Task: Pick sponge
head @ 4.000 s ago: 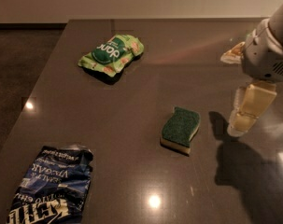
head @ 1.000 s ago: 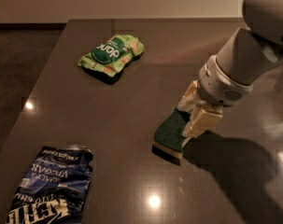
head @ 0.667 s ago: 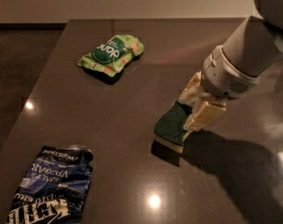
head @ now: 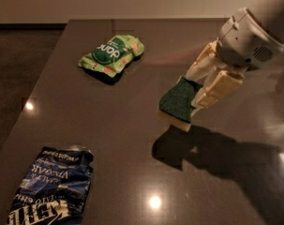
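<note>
The sponge (head: 177, 104), a small block with a dark green top over pale yellow foam, hangs tilted above the dark table (head: 108, 139), with its shadow on the surface below. My gripper (head: 198, 86) comes in from the upper right and is shut on the sponge's right end. One cream finger (head: 219, 89) lies in front of the sponge and the other sits behind it.
A light green snack bag (head: 111, 54) lies at the back left of the table. A dark blue bag with white lettering (head: 52, 186) lies at the front left corner. The table's left edge runs along a dark floor (head: 15, 78).
My gripper moved left onto the sponge, closed on its right end and lifted it off the table, up and to the right. The two bags have not moved.
</note>
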